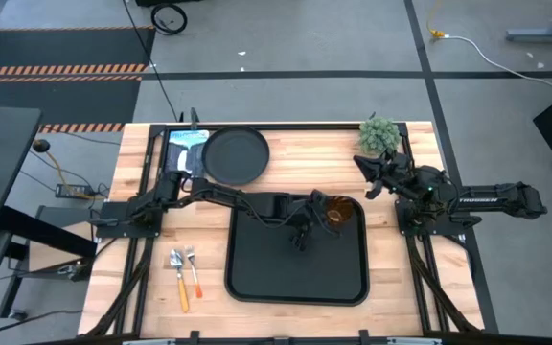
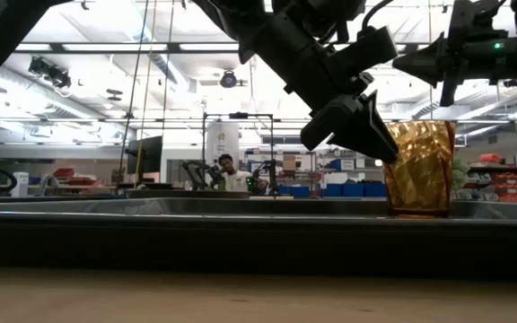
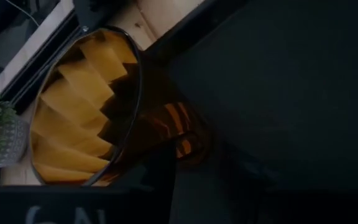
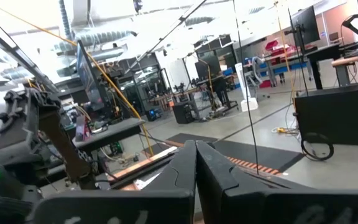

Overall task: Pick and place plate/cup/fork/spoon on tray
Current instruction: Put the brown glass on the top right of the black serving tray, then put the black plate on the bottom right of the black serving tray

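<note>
The amber cup (image 1: 340, 212) stands upright in the black tray's (image 1: 257, 278) far right corner; it also shows in the low view (image 2: 420, 166) and fills the left wrist view (image 3: 86, 118). My left gripper (image 1: 320, 215) is open, close against the cup's left side, just above the tray (image 2: 353, 126). The black plate (image 1: 236, 155) lies on the table beyond the tray. The fork (image 1: 193, 268) and the spoon (image 1: 179, 278) lie side by side on the table left of the tray. My right gripper (image 1: 364, 172) is shut and empty, raised at the table's right (image 4: 195, 165). My left gripper comes at the cup slanting down from the table's left. One fingertip (image 2: 382, 148) is right at the cup's upper left wall (image 2: 395, 148). I cannot tell whether it touches. The cup stands upright on the tray.
A small potted plant (image 1: 379, 134) stands at the table's far right, just beyond my right gripper. A tablet-like device (image 1: 186, 149) lies left of the plate. Most of the tray's floor (image 1: 295, 264) is bare.
</note>
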Motion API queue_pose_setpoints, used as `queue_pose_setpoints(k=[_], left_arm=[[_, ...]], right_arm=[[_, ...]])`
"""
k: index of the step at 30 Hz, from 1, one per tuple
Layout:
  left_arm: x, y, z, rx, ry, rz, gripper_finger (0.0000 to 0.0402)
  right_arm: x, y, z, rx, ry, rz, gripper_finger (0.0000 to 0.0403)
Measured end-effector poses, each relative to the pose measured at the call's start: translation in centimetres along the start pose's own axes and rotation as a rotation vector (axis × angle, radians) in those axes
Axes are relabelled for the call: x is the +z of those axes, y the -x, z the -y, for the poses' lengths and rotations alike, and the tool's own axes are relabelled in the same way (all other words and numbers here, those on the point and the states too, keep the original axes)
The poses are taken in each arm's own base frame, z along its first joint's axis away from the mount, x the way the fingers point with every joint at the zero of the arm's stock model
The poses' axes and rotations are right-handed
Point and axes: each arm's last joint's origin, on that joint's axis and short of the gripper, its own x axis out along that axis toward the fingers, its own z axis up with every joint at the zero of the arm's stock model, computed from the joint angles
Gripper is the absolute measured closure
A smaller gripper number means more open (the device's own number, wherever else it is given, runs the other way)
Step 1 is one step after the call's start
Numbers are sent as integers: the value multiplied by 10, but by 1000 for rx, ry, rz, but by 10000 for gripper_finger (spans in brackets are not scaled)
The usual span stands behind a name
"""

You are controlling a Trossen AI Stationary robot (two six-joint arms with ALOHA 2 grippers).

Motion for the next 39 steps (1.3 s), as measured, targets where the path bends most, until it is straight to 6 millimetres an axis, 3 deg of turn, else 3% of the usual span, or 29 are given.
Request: queue_pose_setpoints(k=[8, 16, 20, 25, 29, 34, 39], left_arm=[[-7, -1, -7, -11, 47, -14, 283], [0, 28, -5, 25, 34, -155, 290], [-16, 51, -2, 85, 56, -186, 312], [-52, 85, 3, 178, 138, -164, 342], [-71, 113, -4, 250, 274, -83, 353], [-101, 134, -12, 328, 455, -13, 356], [-146, 147, -32, 437, 711, -34, 356]], right_arm=[[1, 0, -1, 11, 5, 7, 392], [4, 1, -3, 82, -4, 25, 392], [5, 1, -3, 87, -9, 31, 392], [5, 1, -3, 87, -9, 35, 392], [6, 1, -3, 88, -13, 44, 392], [7, 1, -3, 89, -17, 49, 392], [6, 1, -4, 89, -19, 43, 392]])
